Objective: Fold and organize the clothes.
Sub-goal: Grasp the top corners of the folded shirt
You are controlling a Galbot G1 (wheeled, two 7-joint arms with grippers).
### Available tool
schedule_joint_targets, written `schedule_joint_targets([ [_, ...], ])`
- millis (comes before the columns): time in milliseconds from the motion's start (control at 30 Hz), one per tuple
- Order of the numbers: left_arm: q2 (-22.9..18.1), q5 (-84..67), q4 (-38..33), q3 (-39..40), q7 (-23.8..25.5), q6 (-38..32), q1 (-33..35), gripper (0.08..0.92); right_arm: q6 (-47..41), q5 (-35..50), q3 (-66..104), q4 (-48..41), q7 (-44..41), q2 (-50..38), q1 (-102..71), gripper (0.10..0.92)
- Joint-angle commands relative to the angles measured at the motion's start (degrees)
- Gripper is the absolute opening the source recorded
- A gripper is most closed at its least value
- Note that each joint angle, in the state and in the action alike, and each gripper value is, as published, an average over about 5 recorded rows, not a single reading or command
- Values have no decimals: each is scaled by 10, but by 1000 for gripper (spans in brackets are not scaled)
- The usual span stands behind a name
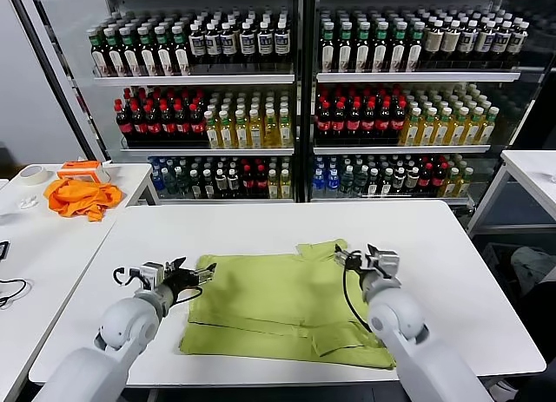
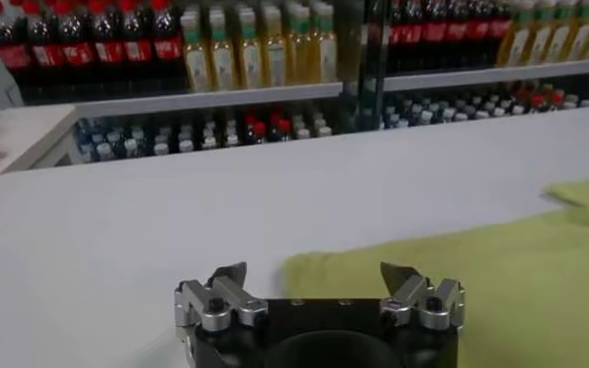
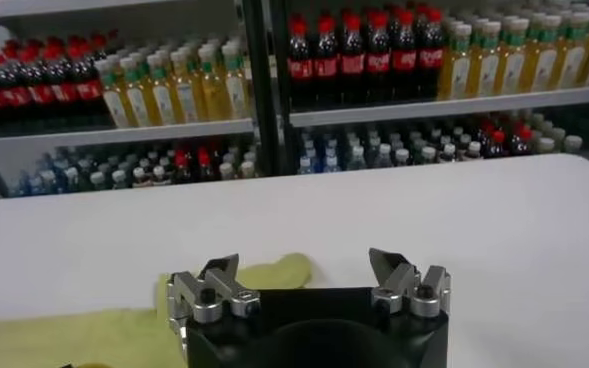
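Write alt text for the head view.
A light yellow-green shirt lies partly folded on a white table, the left gripper and right gripper open at its edges. Behind stand drink-bottle shelves.

1. The left claw [image 2: 314,272] stands with its fingers [image 2: 229,279] spread wide, holding nothing.
2. The light yellow-green shirt [image 2: 494,270] lies flat on the white desk [image 2: 174,200], its edge just ahead of the claw.
3. Shelves of bottles [image 2: 224,50] stand beyond the desk.
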Motion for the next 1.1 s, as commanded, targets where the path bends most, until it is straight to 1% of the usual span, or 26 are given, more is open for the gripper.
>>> schedule_joint_targets([
  [33,-5,21,97,24,45,-4,-65,823,4,-11,-30,-125,-1,41,68,823],
  [133,-12,22,100,22,47,-5,-65,823,11,-15,-26,-142,-8,48,70,823],
  [333,-24,22,116,22,49,-17,-72,823,17,-23,-27,-148,-12,49,70,823],
  [633,-29,25,128,20,56,-17,-77,822,19,-26,-27,-155,-15,53,69,822],
  [700,-29,26,127,20,62,-18,-74,822,20,-25,-27,-156,-16,54,68,803],
  [800,-29,27,123,20,69,-20,-68,785,20,-25,-28,-157,-18,55,66,733],
  [1100,-30,27,115,19,77,-25,-52,534,23,-26,-30,-163,-23,58,65,473],
])
